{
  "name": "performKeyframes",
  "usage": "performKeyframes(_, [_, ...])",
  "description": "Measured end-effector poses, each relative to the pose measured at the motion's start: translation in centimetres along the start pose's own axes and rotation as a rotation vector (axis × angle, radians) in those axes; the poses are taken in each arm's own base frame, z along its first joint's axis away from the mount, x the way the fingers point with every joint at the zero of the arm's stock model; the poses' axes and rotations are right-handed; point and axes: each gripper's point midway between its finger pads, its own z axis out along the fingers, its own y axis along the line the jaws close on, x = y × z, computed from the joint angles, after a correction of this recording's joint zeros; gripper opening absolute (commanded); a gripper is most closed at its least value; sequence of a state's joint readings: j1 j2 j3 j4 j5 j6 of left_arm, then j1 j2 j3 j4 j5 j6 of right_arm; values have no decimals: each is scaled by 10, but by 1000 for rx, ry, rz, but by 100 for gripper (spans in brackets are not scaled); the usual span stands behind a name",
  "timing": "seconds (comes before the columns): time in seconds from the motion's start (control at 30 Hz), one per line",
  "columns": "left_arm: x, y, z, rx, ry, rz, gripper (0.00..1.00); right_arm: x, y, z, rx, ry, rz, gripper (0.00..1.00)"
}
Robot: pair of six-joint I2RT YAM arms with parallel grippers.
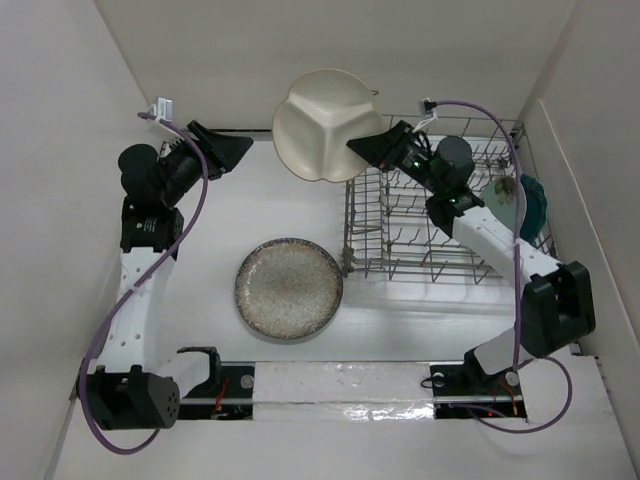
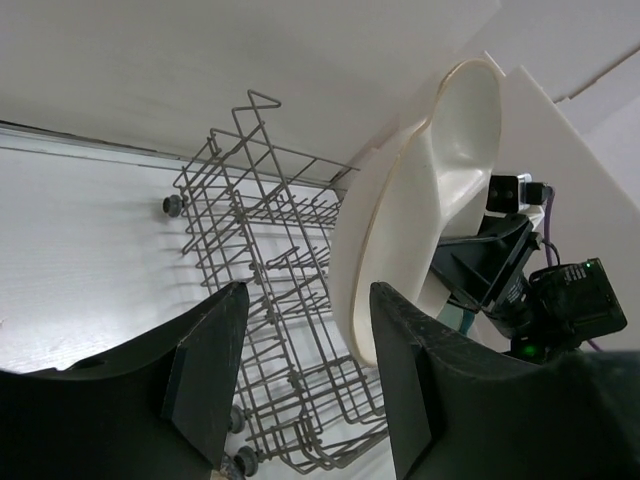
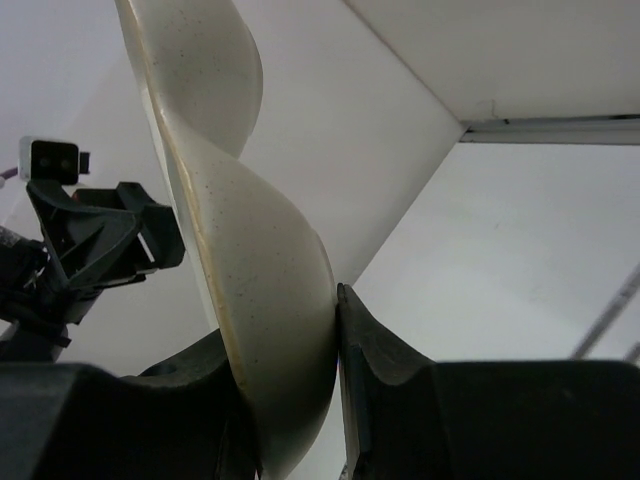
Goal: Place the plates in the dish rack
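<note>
Two look done: the pale mint plate (image 1: 503,198) and the dark teal plate (image 1: 538,205) stand on edge at the right end of the dish rack (image 1: 420,240), though the right arm hides how they're seated. The third is in the air: the cream three-compartment plate (image 1: 322,125) hangs tilted by the rack's back-left corner, the right gripper (image 1: 372,147) pinching its rim. It's glossy and faintly speckled, with a deep curved lip. The left gripper (image 2: 308,295) hovers half open near the back wall, holding nothing. One to go: the speckled grey-beige plate (image 1: 288,287) lies flat on the table (image 1: 200,300), just left of the rack.
</note>
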State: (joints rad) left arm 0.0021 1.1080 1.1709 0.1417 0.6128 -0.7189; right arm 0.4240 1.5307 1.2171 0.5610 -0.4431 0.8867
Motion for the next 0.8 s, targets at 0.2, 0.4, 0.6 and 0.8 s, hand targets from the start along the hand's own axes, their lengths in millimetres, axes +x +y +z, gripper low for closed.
performKeyframes(0.2, [23, 0, -19, 26, 13, -3, 45, -43, -38, -58, 187, -105, -41, 0])
performKeyframes(0.4, [76, 13, -46, 33, 99, -47, 42, -91, -74, -162, 554, -297, -215, 0])
performKeyframes(0.6, [85, -2, -72, 48, 96, 57, 42, -119, -88, -257, 886, -449, -358, 0])
performKeyframes(0.8, [101, -11, -91, 79, 89, 148, 41, -115, -103, -310, 1132, -431, -433, 0])
